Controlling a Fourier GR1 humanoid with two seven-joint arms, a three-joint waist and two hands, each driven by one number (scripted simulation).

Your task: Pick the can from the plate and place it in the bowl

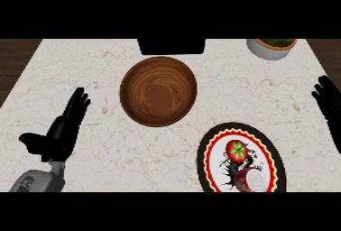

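The can (pixel 248 170) lies on its side on the plate (pixel 212 143) — both open hands, left hand (pixel 61 131) and right hand (pixel 329 106), hold nothing; it could roll away when grasped — missing the bowl (pixel 158 90).

A single head view looks steeply down on the marble counter (pixel 100 54) from the near side, close above it. The wooden bowl (pixel 158 91) sits mid-frame, the plate (pixel 212 149) near right, a plant pot (pixel 272 48) far right.

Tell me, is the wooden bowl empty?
Empty: the wooden bowl shows only its bare brown inside, and the can lies on the plate.
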